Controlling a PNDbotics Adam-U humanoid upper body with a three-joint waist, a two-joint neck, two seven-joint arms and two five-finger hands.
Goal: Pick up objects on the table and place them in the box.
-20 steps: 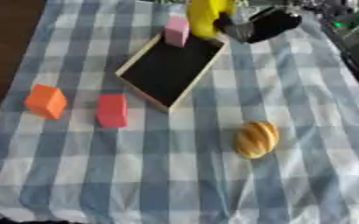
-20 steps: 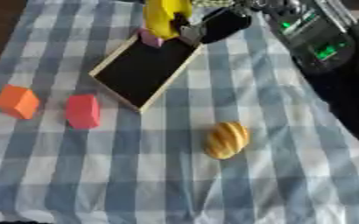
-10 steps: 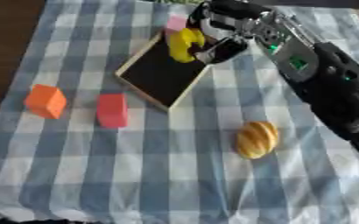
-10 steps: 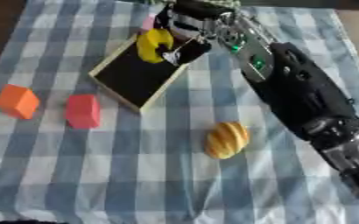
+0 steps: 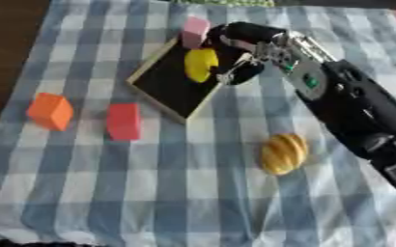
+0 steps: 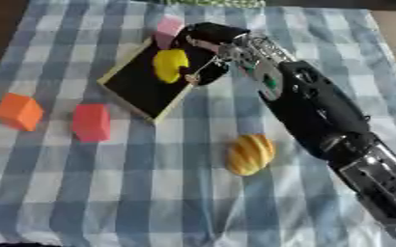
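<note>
A shallow wooden box (image 5: 157, 102) with a black inside lies askew at the far middle of the checked cloth. My right hand (image 5: 242, 47) reaches over its far right corner, fingers curled against a yellow object (image 5: 200, 64) that sits low inside the box. A pink block (image 5: 194, 30) stands inside the box, at its far corner. An orange block (image 5: 51, 111) and a red block (image 5: 123, 120) stand on the cloth to the left of the box. A ridged orange-yellow, bread-like object (image 5: 283, 153) lies to the right, under my forearm's side. My left hand shows in no view.
The blue and white checked cloth (image 5: 184, 193) covers the table. Dark wood (image 5: 7, 58) shows along the left edge. My right forearm (image 6: 319, 116) crosses the right half of the cloth from the lower right corner.
My right hand has carried the yellow object from the far edge of the table down into the box. The blocks and the ridged object have not moved.
</note>
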